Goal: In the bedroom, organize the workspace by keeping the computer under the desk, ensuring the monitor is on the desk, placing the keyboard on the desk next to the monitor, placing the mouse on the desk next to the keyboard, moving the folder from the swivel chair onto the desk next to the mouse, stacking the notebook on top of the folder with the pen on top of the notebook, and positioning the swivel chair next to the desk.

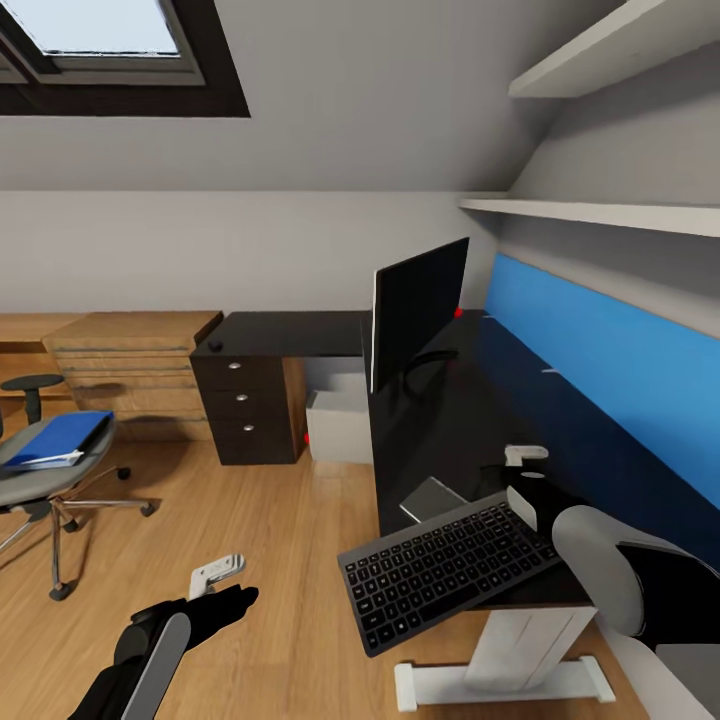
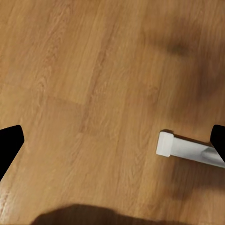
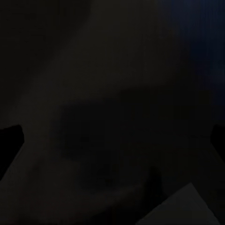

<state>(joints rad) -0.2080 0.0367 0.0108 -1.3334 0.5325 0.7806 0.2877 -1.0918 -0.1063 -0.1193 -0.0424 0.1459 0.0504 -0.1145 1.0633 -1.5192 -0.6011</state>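
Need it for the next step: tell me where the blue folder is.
In the head view, the folder lies on the swivel chair seat at far left, across the floor from the desk.

Light oak plank floor [image 2: 93,84], seen from above. White desk foot [image 2: 187,150] lying flat on it. Black fingertips [image 2: 9,140] wide apart at both edges. Dark shadow [image 2: 93,215] across boards.

One monitor [image 1: 418,305] stands on one desk [image 1: 440,430]. One keyboard [image 1: 450,570] at lower centre, one notebook [image 1: 432,498] just above it, one mouse [image 1: 214,345] left of centre. One chair [image 1: 50,480] at the left edge carries one folder [image 1: 58,438]. Three drawers [image 1: 240,405], one computer [image 1: 338,420], two wall shelves [image 1: 600,130] upper right, one skylight [image 1: 110,50] upper left.
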